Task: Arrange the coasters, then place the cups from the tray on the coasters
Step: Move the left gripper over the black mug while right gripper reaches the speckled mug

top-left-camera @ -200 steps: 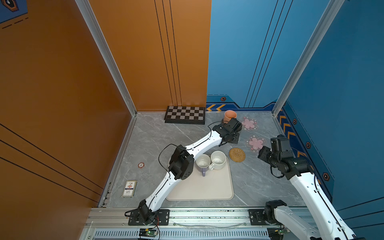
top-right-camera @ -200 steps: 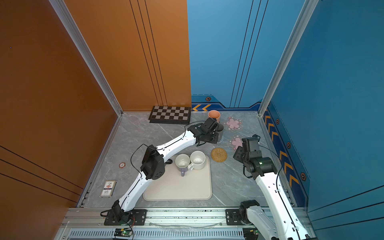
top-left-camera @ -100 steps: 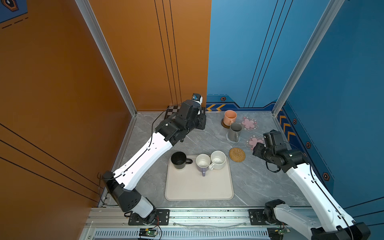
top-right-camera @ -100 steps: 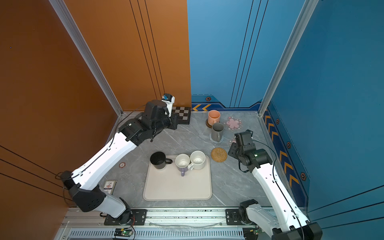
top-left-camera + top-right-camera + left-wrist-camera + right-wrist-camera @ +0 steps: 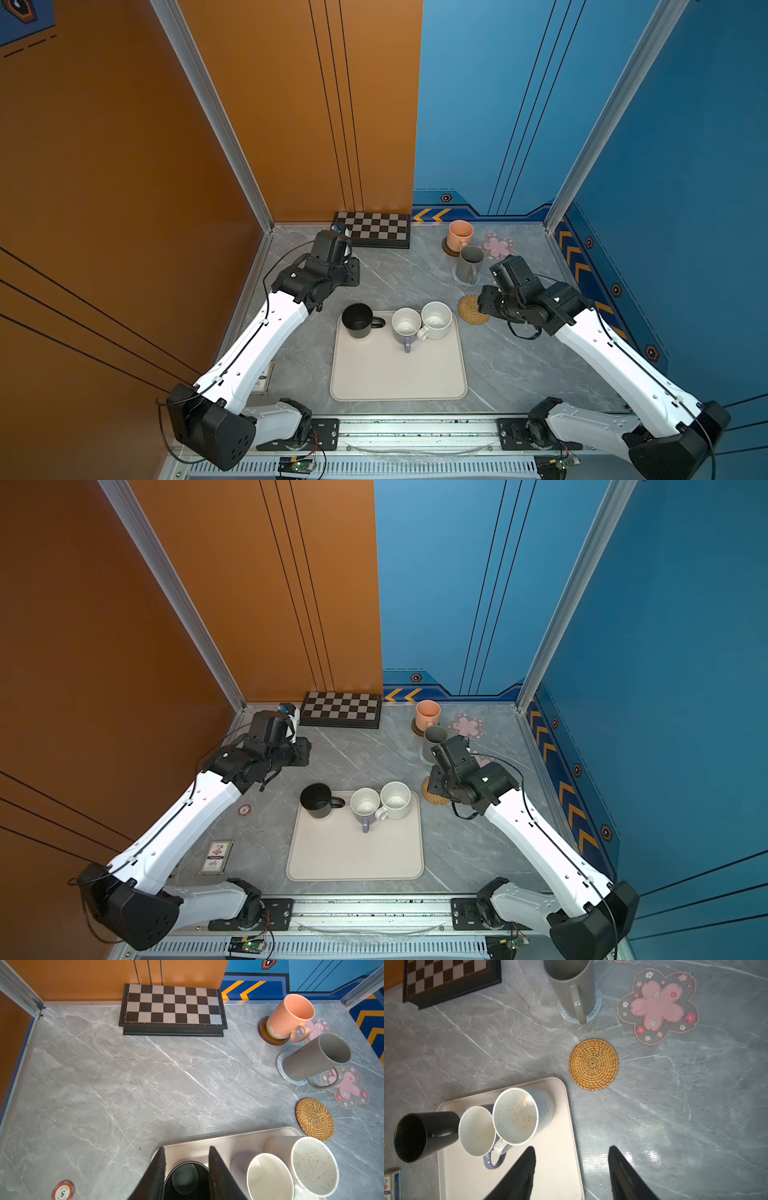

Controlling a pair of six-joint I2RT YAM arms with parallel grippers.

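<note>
Now my left hand (image 5: 187, 1149) and right hand (image 5: 571, 1148) hang part-open, empty. I'd lower the left squarely astride the wall of the black mug (image 5: 357, 322).

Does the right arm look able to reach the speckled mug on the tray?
Probably yes: the speckled mug sits nearest its open fingers with nothing between; the lavender mug crowds only the far side.

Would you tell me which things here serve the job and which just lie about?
Job: tray, black mug, lavender mug, speckled mug, peach mug, grey mug, rattan coaster, wooden coaster, blue coaster, two flower coasters.
Idle: chequered board, poker chip, card box.
</note>
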